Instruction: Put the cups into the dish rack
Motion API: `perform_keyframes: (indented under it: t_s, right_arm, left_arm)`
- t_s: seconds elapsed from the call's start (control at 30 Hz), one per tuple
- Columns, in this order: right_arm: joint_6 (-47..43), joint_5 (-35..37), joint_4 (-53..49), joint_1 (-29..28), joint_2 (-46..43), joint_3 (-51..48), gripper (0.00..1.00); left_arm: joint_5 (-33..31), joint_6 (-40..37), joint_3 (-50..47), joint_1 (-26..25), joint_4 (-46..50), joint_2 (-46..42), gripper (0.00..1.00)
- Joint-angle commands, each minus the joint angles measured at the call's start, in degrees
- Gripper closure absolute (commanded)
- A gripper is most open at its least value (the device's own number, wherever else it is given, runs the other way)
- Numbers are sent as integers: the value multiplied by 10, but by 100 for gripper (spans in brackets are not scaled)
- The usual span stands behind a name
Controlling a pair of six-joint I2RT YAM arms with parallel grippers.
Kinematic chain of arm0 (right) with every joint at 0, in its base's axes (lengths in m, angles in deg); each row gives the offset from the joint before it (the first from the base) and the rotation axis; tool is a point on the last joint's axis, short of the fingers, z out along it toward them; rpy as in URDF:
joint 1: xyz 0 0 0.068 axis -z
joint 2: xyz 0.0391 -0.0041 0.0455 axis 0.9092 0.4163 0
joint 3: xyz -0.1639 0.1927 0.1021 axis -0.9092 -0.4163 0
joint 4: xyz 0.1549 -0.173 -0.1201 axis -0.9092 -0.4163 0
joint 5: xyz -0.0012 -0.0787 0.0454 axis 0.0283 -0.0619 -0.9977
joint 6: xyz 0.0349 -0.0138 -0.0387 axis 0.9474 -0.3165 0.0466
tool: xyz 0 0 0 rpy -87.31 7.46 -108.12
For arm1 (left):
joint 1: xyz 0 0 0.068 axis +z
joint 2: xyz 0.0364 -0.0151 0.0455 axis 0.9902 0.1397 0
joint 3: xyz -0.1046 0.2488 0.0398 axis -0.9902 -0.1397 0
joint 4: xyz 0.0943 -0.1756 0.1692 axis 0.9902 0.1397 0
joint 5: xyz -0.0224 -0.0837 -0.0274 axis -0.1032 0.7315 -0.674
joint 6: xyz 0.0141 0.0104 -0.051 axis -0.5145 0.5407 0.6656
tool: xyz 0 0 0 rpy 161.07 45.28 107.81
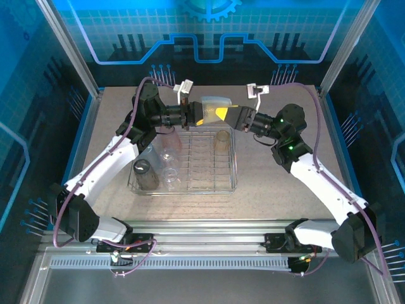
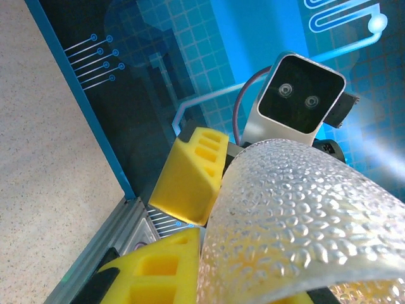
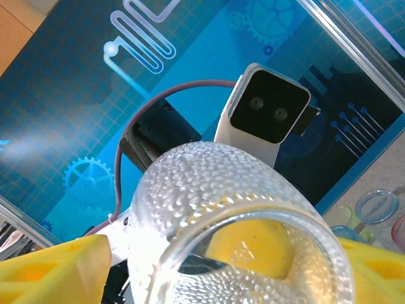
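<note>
Clear dimpled cup (image 1: 214, 109) hangs midair between left gripper (image 1: 190, 115) and right gripper (image 1: 223, 114), yellow fingers (image 3: 50, 266) flanking it (can't tell which one actually clamps). Dish rack (image 1: 235, 180) sits just beneath both, other cups (image 1: 221, 140) inside.

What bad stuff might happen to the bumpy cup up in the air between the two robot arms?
1. The bumpy cup hangs in mid-air between the left end effector and the right end effector. If a grip slips, it would likely fall.
2. It is near the far edge of the dish rack, so it might bounce out onto the table.
3. It might knock the amber cup standing in the rack nearby.
</note>
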Motion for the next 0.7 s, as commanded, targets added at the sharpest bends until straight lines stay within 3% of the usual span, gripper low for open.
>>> perform_keyframes:
  t_s: [0.0, 0.3, 0.67]
  right_arm:
    - [3, -12, 46, -12, -2, 11, 21]
    - [-23, 9, 37, -13, -11, 12, 11]
    - [-37, 27, 25, -13, -6, 18, 14]
  left_arm:
    - [4, 4, 2, -5, -6, 0, 100]
    - [6, 1, -12, -4, -4, -3, 100]
    - [8, -4, -16, -5, 1, -3, 100]
